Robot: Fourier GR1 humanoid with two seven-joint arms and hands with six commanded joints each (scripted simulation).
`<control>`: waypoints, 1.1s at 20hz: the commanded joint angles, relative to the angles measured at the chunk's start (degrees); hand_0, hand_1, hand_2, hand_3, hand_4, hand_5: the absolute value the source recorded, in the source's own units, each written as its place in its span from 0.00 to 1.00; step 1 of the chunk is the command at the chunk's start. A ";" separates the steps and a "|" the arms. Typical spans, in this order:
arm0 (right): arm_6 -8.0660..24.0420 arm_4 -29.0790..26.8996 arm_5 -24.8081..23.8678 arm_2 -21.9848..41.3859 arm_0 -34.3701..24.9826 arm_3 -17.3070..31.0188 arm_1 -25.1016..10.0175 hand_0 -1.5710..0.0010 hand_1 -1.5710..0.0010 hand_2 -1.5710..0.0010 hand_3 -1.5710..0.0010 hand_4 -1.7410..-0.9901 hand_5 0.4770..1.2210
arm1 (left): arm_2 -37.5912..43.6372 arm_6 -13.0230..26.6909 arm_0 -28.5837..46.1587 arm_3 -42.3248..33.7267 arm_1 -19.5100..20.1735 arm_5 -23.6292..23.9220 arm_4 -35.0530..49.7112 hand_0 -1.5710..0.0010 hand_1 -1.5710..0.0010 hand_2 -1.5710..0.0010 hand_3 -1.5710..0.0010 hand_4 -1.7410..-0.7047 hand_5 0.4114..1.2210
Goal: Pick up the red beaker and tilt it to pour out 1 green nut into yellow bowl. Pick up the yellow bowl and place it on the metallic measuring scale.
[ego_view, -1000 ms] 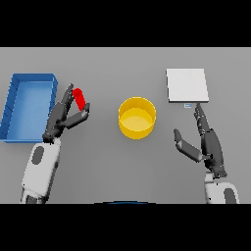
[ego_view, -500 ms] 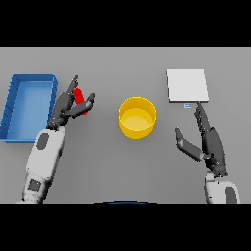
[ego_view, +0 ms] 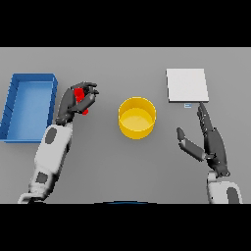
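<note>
Resting on the grey table (ego_view: 122, 162): yellow bowl (ego_view: 137, 117), blue bin (ego_view: 28, 105).

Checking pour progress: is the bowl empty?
Empty: the bowl shows only a yellow floor, no green nut.

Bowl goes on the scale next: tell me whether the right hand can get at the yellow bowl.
Probably yes: the right hand is open, with bare table between it and the yellow bowl.

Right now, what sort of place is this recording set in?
Probably a lab-style bench: a plain grey table with a red beaker in the left robot hand, a yellow bowl and a flat metallic scale.
</note>
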 commanded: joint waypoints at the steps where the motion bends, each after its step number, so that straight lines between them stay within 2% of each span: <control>1: 0.21 -0.13 0.03 0.12 0.07 -0.19 0.22 1.00 1.00 1.00 1.00 0.61 0.28 | -0.31 -1.68 0.21 0.13 -0.29 0.71 -0.94 0.36 0.35 0.35 0.35 0.29 0.78; 2: 0.23 -0.33 0.10 -0.10 -0.13 0.29 0.16 1.00 1.00 1.00 1.00 0.60 0.28 | -0.18 -3.01 0.16 0.51 -0.40 0.94 -1.31 0.29 0.28 0.28 0.28 0.29 0.83; 4: -0.60 -0.49 0.45 -0.10 -0.21 0.55 0.01 1.00 1.00 1.00 1.00 0.60 0.28 | 0.48 -2.44 -0.01 0.38 -0.85 0.79 -1.10 0.19 0.18 0.18 0.18 0.28 0.89; 5: -0.30 -0.05 0.26 0.49 -0.53 0.90 0.68 1.00 1.00 1.00 1.00 0.59 0.27 | 0.75 -2.92 -0.39 0.80 -0.74 1.20 -1.48 0.15 0.15 0.14 0.14 0.23 0.89; 8: -1.34 0.50 0.30 0.71 -0.74 1.50 0.59 1.00 1.00 1.00 1.00 0.60 0.27 | 0.52 -4.43 -0.10 -0.64 -1.05 1.45 0.14 0.08 0.07 0.07 0.07 0.12 0.87; 12: -1.49 2.02 -0.27 1.53 -1.14 1.46 0.84 1.00 1.00 1.00 1.00 0.65 0.26 | -0.87 -5.40 0.09 -3.95 -0.20 2.92 0.60 0.03 0.03 0.03 0.03 0.05 0.85; 13: -0.72 1.65 -0.31 0.81 -1.71 1.94 0.37 1.00 1.00 1.00 1.00 0.64 0.26 | -1.24 -5.03 -0.16 -5.24 0.29 3.10 0.64 0.02 0.02 0.02 0.02 0.04 0.85; 15: -1.56 1.87 -0.45 0.83 -1.67 1.56 0.17 1.00 1.00 1.00 1.00 0.65 0.26 | -3.21 -3.49 -0.11 -8.21 0.70 3.99 -0.54 0.02 0.02 0.02 0.02 0.02 0.85; 17: -1.57 2.41 -0.71 1.07 -1.57 1.60 0.31 1.00 1.00 1.00 1.00 0.66 0.27 | -6.56 0.56 -1.31 -9.94 2.78 3.77 -4.00 0.01 0.01 0.01 0.01 0.02 0.86; 19: -2.00 4.27 -1.43 2.08 -0.02 0.73 0.53 1.00 1.00 1.00 1.00 0.66 0.28 | -11.52 3.69 -2.67 -11.21 5.75 1.49 -8.60 0.01 0.01 0.01 0.01 0.01 0.87; 22: -0.70 4.42 -1.78 2.14 -0.39 -0.34 0.76 1.00 1.00 1.00 1.00 0.66 0.29 | -16.04 5.92 -2.65 -13.67 7.51 -0.52 -11.55 0.01 0.01 0.01 0.01 0.01 0.87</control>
